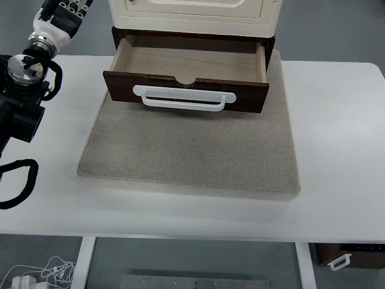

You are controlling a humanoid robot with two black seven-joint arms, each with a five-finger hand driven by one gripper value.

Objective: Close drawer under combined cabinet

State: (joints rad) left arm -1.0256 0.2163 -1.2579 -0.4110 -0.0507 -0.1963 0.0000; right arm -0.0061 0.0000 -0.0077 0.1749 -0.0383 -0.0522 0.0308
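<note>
Reaching in at upper left, the left hand (60,12) touches nothing, its finger spread unreadable; drawer (187,75) stands open.

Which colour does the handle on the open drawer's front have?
White. The handle stands out against the dark brown drawer front in the top view.

Open drawer (187,63) under cabinet (195,13)
</note>
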